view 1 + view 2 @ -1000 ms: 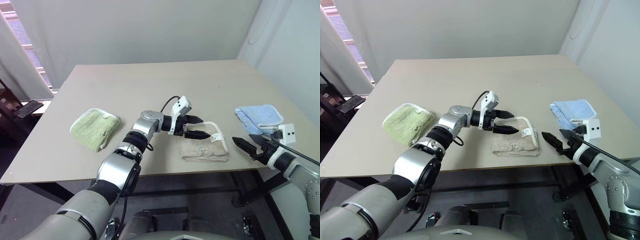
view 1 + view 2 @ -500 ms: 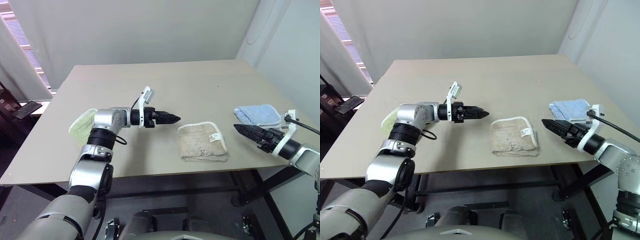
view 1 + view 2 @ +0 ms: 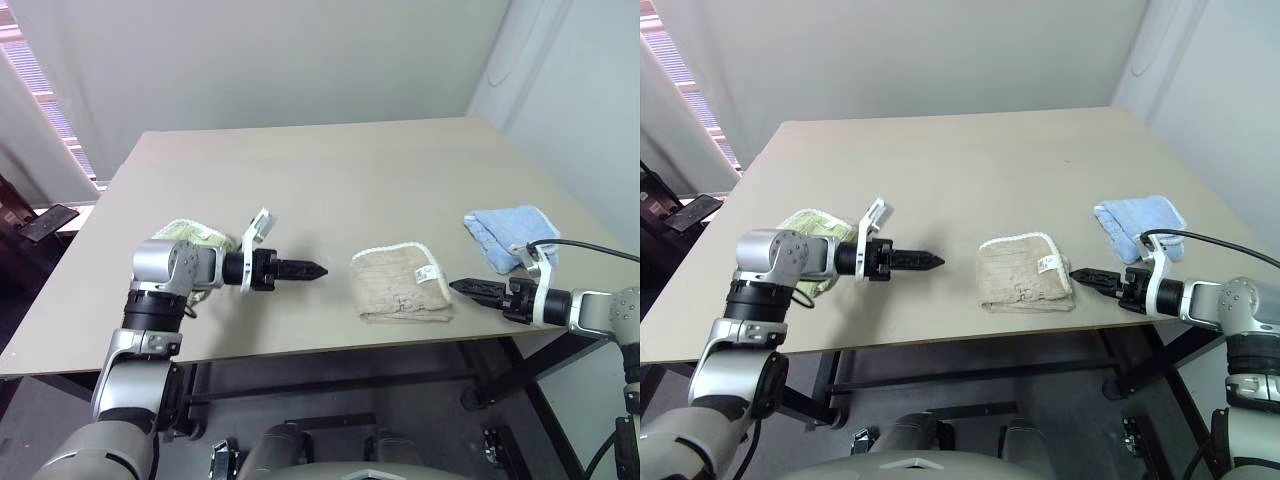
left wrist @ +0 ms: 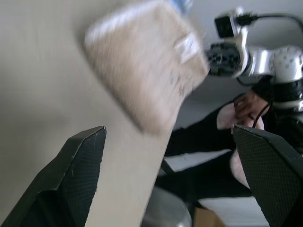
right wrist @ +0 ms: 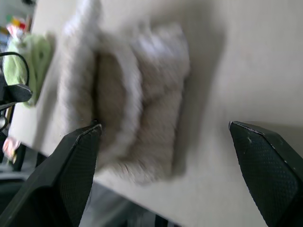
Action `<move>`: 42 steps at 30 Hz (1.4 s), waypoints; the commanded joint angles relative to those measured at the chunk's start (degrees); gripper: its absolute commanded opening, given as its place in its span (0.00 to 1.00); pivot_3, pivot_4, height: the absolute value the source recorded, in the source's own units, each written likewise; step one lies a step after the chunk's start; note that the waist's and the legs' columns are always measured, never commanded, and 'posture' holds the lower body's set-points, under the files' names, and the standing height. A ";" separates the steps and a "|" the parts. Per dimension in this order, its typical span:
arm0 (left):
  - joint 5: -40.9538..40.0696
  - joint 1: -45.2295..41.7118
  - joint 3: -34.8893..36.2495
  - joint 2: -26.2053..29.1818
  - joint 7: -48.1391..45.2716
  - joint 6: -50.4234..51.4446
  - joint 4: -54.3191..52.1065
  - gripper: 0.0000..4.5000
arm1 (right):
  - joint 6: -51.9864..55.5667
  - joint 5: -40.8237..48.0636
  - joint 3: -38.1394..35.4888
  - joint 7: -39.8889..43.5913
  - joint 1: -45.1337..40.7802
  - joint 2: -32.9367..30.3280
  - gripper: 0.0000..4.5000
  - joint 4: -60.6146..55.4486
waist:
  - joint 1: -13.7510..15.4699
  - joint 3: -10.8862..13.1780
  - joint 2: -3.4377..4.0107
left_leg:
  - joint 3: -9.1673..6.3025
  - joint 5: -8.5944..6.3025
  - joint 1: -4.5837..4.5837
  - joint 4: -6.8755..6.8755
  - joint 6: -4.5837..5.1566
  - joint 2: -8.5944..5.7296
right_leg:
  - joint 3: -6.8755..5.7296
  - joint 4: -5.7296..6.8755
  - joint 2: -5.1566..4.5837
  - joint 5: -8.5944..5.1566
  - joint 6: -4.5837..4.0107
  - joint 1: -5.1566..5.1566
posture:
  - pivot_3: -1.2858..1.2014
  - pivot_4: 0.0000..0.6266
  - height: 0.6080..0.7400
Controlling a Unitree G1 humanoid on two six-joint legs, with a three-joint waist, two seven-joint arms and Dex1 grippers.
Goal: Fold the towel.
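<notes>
The towel (image 3: pixel 402 282) lies folded on the table (image 3: pixel 330 160) near its front edge, beige with white corded edging and a small white tag on top. My left gripper (image 3: pixel 310 270) hovers a hand's width to the left of it, pointing at it, open and holding nothing. In the left wrist view its fingers (image 4: pixel 71 184) stand wide apart with the towel (image 4: pixel 142 80) beyond them. My right gripper (image 3: pixel 465 288) is just off the towel's right edge, pointing at it, also open. The right wrist view shows the towel (image 5: pixel 128 94) between and beyond its spread fingers (image 5: pixel 75 165).
A light green folded cloth (image 3: pixel 185 235) lies at the left, partly behind my left arm. A light blue folded cloth (image 3: pixel 505 232) sits at the right edge, just behind my right arm. A cable (image 3: pixel 590 248) runs from the right wrist.
My left gripper has drawn back to the left, off the towel and toward the green cloth. My right gripper has dropped lower and turned its tips toward the towel's right edge. The towel has stayed put.
</notes>
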 commanded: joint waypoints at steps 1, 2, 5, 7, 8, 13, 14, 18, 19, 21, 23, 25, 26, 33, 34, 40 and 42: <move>-3.77 0.78 2.27 -0.74 2.52 2.75 -5.08 0.99 | 0.01 -1.06 1.34 4.09 -3.33 -0.63 1.00 0.82 | -0.12 0.02 -0.03 | 0.00 0.00 0.00 0.00 0.00 -0.01 | 0.01 0.00 0.00 0.00 0.00 -0.01 | 0.52 0.00 0.97; -4.02 1.59 2.07 -0.95 3.38 2.65 -5.93 0.99 | -0.25 -1.18 1.28 4.61 -3.77 -0.44 1.00 0.53 | -0.14 0.01 -0.02 | 0.00 0.00 0.00 0.00 0.00 -0.01 | 0.00 0.00 0.00 0.01 0.00 0.00 | 0.52 0.00 0.97; -5.40 3.33 2.09 -1.13 5.04 1.90 -8.03 0.99 | -2.26 -2.15 1.16 5.46 -3.38 -0.26 1.00 -1.03 | -0.15 -0.01 0.02 | 0.00 0.00 0.03 0.00 -0.01 -0.01 | 0.01 0.01 0.00 0.02 -0.02 0.01 | 0.52 0.00 0.97; -6.26 4.28 2.14 -0.79 5.41 -0.02 -10.24 0.99 | -4.78 -2.40 0.28 5.86 -1.41 -0.35 1.00 -4.23 | -0.08 -0.01 0.02 | 0.00 0.00 0.04 -0.01 -0.01 -0.01 | 0.01 0.01 0.00 0.02 -0.02 0.00 | 0.52 0.00 0.97; -6.36 5.07 1.63 -0.30 4.94 -2.34 -11.79 0.99 | -6.08 -2.30 -0.54 5.76 -0.20 -0.15 1.00 -6.23 | -0.03 -0.01 0.01 | 0.00 0.00 0.03 -0.02 -0.01 -0.02 | 0.01 0.01 0.01 0.02 -0.02 -0.01 | 0.52 0.00 0.97; -3.55 8.22 0.32 -0.69 5.36 -18.16 -19.04 0.99 | -10.82 -2.05 -5.86 3.50 6.77 -1.34 1.00 -19.40 | 0.10 -0.02 0.05 | 0.00 0.00 0.00 -0.14 -0.02 -0.05 | 0.01 -0.09 -0.03 0.02 -0.02 -0.04 | 0.52 0.00 0.97; -3.29 8.85 0.52 -1.30 5.02 -22.45 -20.25 0.99 | -11.70 -2.15 -7.53 2.73 7.95 -1.88 1.00 -22.07 | 0.09 -0.02 0.05 | 0.03 0.00 0.01 -0.19 -0.02 -0.05 | 0.03 -0.14 -0.04 0.02 -0.02 -0.04 | 0.52 0.00 0.97; 1.08 9.86 -2.52 -3.12 5.47 -36.36 -19.95 0.99 | -13.06 -1.22 -13.67 -0.49 9.84 -2.71 1.00 -30.49 | 0.16 -0.04 0.07 | 0.06 0.00 0.04 -0.33 -0.03 -0.06 | 0.04 -0.18 -0.05 0.02 -0.03 -0.04 | 0.52 0.00 0.97; 2.85 9.88 -4.00 -3.98 5.83 -39.89 -18.95 0.99 | -13.92 -0.46 -15.60 -2.18 8.88 -1.44 1.00 -32.09 | 0.18 -0.05 0.06 | 0.06 0.00 0.07 -0.38 -0.03 -0.06 | 0.04 -0.19 -0.05 0.02 -0.03 -0.03 | 0.52 0.00 0.97; 6.18 9.43 -7.91 -6.40 5.79 -45.74 -15.50 0.99 | -15.81 0.90 -16.76 -4.68 6.85 1.37 1.00 -36.48 | 0.18 -0.08 0.10 | 0.06 0.00 0.10 -0.46 -0.03 -0.06 | 0.04 -0.22 -0.05 0.02 -0.05 -0.02 | 0.52 0.00 0.97; 10.51 8.58 -11.88 -9.43 5.78 -53.41 -10.27 0.99 | -20.84 0.62 -15.47 -6.17 5.39 6.13 1.00 -39.28 | 0.09 -0.10 0.09 | 0.07 0.01 0.15 -0.48 -0.03 -0.06 | 0.04 -0.22 -0.04 0.04 -0.06 0.00 | 0.52 0.00 0.97; 14.67 6.92 -15.07 -12.21 6.02 -60.42 -4.02 0.99 | -22.91 -1.77 -11.39 -6.65 5.30 8.58 1.00 -38.98 | 0.18 -0.10 0.07 | 0.07 0.01 0.18 -0.49 -0.03 -0.05 | 0.04 -0.23 -0.03 0.04 -0.06 0.02 | 0.52 0.00 0.97; 15.74 5.75 -15.68 -14.09 6.35 -63.47 -0.50 0.99 | -24.37 -3.50 -9.06 -6.81 5.50 9.77 1.00 -37.85 | 0.26 -0.09 0.03 | 0.07 0.02 0.18 -0.49 -0.03 -0.05 | 0.03 -0.24 -0.03 0.04 -0.06 0.04 | 0.52 0.00 0.97; 27.36 -1.51 -20.48 -20.86 8.77 -86.16 27.19 0.99 | -35.24 -13.27 -0.94 -8.95 7.08 16.34 1.00 -24.23 | 1.60 -0.10 0.03 | 0.11 0.02 0.07 -0.31 -0.01 -0.09 | 0.03 -0.30 -0.05 0.06 -0.07 -0.01 | 0.52 0.00 0.97; 28.13 -1.95 -20.59 -21.85 9.23 -88.21 30.31 0.99 | -37.01 -14.83 -0.05 -9.38 7.54 17.11 1.00 -22.15 | 1.63 -0.11 0.03 | 0.11 0.02 0.07 -0.37 -0.01 -0.10 | 0.03 -0.31 -0.05 0.06 -0.07 -0.04 | 0.52 0.00 0.97; 31.20 -0.69 -21.81 -24.88 6.80 -94.19 39.73 0.62 | -45.04 -21.24 2.48 -12.34 9.64 21.62 1.00 -13.22 | 1.65 -0.23 0.12 | 0.11 0.02 0.08 -0.49 -0.02 -0.10 | 0.03 -0.28 -0.05 0.12 0.05 -0.08 | 0.52 0.00 0.97; 31.19 -0.68 -21.34 -25.24 6.23 -94.84 40.60 0.45 | -45.79 -21.62 2.64 -12.10 10.30 22.10 1.00 -13.02 | 1.67 -0.26 0.08 | 0.11 0.02 0.20 -0.47 -0.02 -0.10 | 0.03 -0.29 -0.05 0.07 -0.05 0.07 | 0.52 0.00 0.97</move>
